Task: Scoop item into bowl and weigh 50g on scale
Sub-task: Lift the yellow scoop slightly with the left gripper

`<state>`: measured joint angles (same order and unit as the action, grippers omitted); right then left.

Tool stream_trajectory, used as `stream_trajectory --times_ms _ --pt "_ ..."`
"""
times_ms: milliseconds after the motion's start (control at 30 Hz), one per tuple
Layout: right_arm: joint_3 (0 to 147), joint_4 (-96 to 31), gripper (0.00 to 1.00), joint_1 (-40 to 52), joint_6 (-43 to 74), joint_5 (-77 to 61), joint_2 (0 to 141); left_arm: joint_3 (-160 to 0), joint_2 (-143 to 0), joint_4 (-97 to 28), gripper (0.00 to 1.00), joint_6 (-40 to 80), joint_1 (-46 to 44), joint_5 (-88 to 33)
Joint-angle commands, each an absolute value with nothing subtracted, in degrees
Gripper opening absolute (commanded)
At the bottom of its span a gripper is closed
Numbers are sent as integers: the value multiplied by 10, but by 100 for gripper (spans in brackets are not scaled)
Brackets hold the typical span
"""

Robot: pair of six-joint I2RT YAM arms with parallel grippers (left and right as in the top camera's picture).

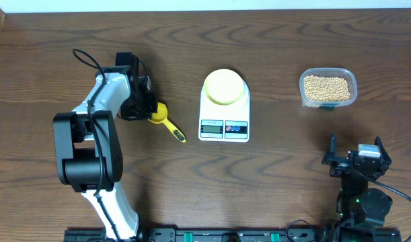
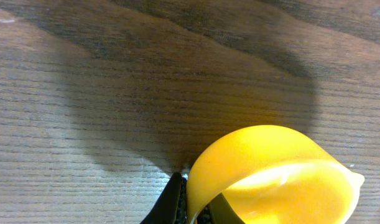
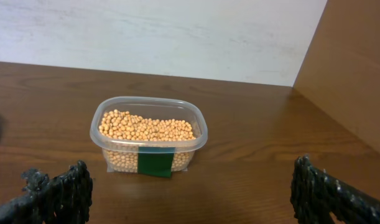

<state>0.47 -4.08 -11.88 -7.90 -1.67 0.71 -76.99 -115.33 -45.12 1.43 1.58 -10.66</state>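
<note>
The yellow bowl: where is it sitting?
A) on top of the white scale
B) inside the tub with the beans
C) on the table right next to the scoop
A: the bowl sits on top of the scale, away from the tub of beans and from the scoop.

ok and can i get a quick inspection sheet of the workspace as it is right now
surface: wooden table, dark grain
job's things: bowl on scale, no beans seen in it; beans in clear tub far right; yellow scoop left of scale
clutter: nothing seen
grippers: left gripper shut on scoop's cup rim; right gripper open, empty, facing tub
cables: black cable looped near left gripper
surroundings: white wall behind table
</note>
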Motion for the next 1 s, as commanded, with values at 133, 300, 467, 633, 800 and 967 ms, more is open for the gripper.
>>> stream_trajectory --times_ms 133,300,467,633,800,967 --pt "4 -43 99 -120 -73 -15 5 -778 -1161 -444 8 16 15 -112" --pt "4 -43 99 -120 -73 -15 5 -778 -1161 -436 8 16 15 -112" --pt "4 -43 99 -120 -73 -15 5 -778 -1161 -438 8 16 15 -112" --pt "4 -43 99 -120 -73 -15 5 -778 -1161 -433 8 16 15 -112" --pt "4 -43 99 -120 -73 -15 5 -778 -1161 -408 8 16 15 -112" --pt "4 -43 99 -120 -73 -15 5 -779 -1161 -406 8 16 15 -112"
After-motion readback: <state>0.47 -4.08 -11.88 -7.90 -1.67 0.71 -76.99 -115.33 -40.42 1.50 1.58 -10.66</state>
